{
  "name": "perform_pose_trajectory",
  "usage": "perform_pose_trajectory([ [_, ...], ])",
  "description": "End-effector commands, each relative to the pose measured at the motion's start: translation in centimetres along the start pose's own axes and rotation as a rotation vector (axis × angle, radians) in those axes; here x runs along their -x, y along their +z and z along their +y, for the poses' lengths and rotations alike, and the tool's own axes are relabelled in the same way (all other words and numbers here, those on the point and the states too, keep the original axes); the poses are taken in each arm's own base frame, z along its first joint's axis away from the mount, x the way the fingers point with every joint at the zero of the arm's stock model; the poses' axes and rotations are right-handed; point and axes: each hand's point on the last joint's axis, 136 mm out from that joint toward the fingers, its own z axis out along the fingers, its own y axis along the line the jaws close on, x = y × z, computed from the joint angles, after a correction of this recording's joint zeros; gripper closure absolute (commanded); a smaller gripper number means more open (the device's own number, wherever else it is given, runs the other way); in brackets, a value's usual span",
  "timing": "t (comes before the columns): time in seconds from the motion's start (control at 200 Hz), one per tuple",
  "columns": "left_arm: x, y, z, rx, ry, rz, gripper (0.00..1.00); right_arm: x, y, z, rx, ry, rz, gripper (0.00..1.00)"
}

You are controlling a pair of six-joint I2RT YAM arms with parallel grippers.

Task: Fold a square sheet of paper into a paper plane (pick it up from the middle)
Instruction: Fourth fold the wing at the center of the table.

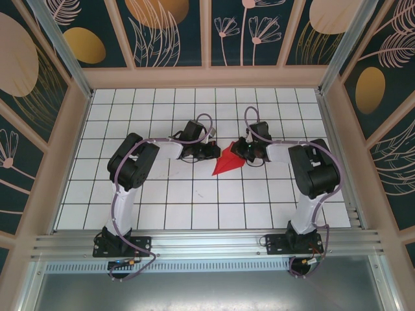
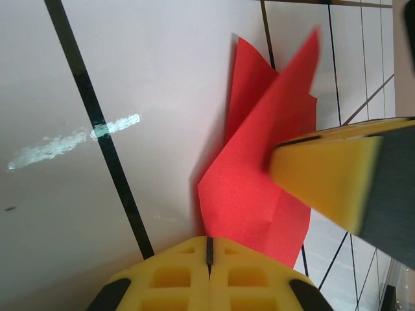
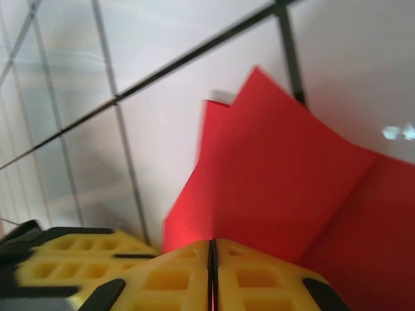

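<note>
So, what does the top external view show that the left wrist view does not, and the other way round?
Top external: the whole left arm and right arm, the left gripper and right gripper meeting at the red paper on the tiled table. Left wrist: the left gripper's shut fingers at the paper's edge, its separate folded layers, a yellow finger of the right gripper in front, a white smear on a tile. Both: the red paper and black tile lines.
</note>
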Motion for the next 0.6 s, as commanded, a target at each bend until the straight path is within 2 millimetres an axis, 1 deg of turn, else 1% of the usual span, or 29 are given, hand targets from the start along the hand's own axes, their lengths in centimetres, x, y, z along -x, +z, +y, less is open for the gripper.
perform_pose_trajectory([
  [0.0,-2.3,1.2,2.8,0.074,-0.034,0.072,1.00,0.1,0.5,-1.4,-0.034,0.016,0.005,0.88],
  [0.075,-2.4,1.2,2.9,0.080,-0.035,0.075,1.00,0.3,0.1,-0.5,-0.015,0.005,0.006,0.87],
  [0.15,-2.5,1.1,3.0,0.084,-0.034,0.077,1.00,1.0,-1.2,1.3,0.026,-0.019,-0.016,0.86],
  [0.225,-2.4,1.1,3.1,0.087,-0.036,0.075,1.00,2.1,-2.7,2.9,0.068,-0.036,-0.056,0.85],
  [0.32,-2.6,1.1,3.1,0.087,-0.036,0.078,1.00,2.8,-3.5,3.7,0.098,-0.048,-0.067,0.85],
  [0.375,-2.6,1.1,3.1,0.090,-0.037,0.078,1.00,2.8,-3.2,3.3,0.088,-0.046,-0.063,0.86],
  [0.475,-2.6,1.1,3.1,0.089,-0.038,0.079,1.00,2.6,-2.4,1.9,0.063,-0.018,-0.048,0.86],
  [0.535,-2.5,1.1,3.0,0.086,-0.038,0.079,1.00,2.5,-1.7,0.8,0.033,0.000,-0.045,0.87],
  [0.595,-2.5,1.1,2.9,0.086,-0.036,0.078,1.00,2.3,-1.0,-0.8,-0.021,0.024,-0.041,0.87],
])
